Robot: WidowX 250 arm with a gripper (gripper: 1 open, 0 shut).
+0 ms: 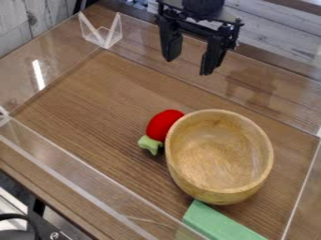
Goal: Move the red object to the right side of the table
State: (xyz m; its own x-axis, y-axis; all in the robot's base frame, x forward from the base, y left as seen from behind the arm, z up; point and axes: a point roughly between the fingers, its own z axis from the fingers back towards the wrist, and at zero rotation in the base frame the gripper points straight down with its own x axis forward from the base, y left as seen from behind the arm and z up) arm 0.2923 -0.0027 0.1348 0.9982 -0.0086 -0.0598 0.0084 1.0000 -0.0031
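Table [100, 103]: brown wood-grain top, filling most of the frame, running diagonally from upper left to lower right. Bordered by low clear acrylic walls [38, 150]; glare and reflections along the near wall at lower left and along the far edge at upper right. One notched, V-shaped clear bracket [100, 30] standing at the upper left, on the far wall.

Wooden bowl [220, 155]: light, round, upright, open side up, seated on the table at lower right of centre. Interior bare as far as visible.

Gripper [191, 54]: black, at top centre of the frame, pointing down, hanging above the table surface. Two dark fingers [167, 45] spread wide with a clear gap between; nothing held between. Well apart from the bowl and from the red object, both lower in the frame.

Green block [232, 225]: flat, pale green, at the bottom edge right of centre, partly cut off by the frame. Just below the bowl; contact with the bowl's base not determinable.

Red object [163, 125]: small, round, red, with a green leafy base [152, 143] at lower left. Resting on the table near frame centre, directly against the left outer wall of the bowl, partly hidden behind the rim. Not inside the bowl.
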